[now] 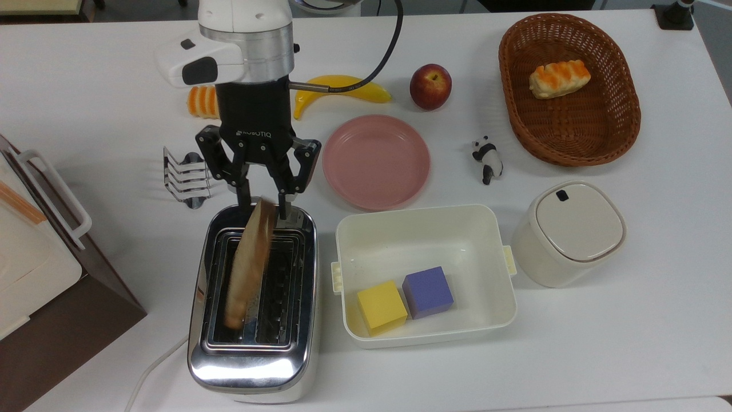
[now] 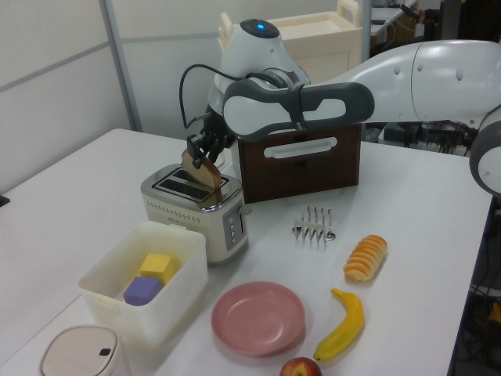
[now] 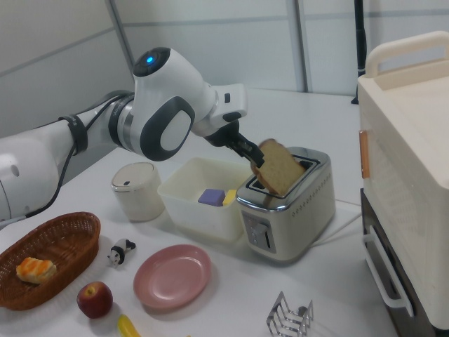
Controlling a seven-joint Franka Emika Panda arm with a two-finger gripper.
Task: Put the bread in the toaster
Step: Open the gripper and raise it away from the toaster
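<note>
Nearest, shiny chrome two-slot toaster [image 1: 253, 303], slots up. Above it, flat tan speckled bread slice [image 1: 249, 263], tilted, lower end entering the top view's left slot, apparently released to drop in. Behind, black two-finger gripper [image 1: 263, 201], jaws spread wide, gripping nothing.

A white counter [image 1: 629, 320] carries everything. In the top view, the chrome toaster [image 1: 251, 366] stands at the lower left, with a cream tub [image 1: 426, 229] just beside it on the top view's right and a lidded cream canister [image 1: 572, 232] further right. Behind them lie a toast rack [image 1: 186, 174], a pink plate [image 1: 376, 160], a panda figure [image 1: 487, 158], a wicker basket [image 1: 572, 137], an apple [image 1: 430, 86], a banana [image 1: 366, 90] and a striped roll [image 1: 200, 102]. A brown cabinet [image 1: 68, 320] sits at the left edge.
</note>
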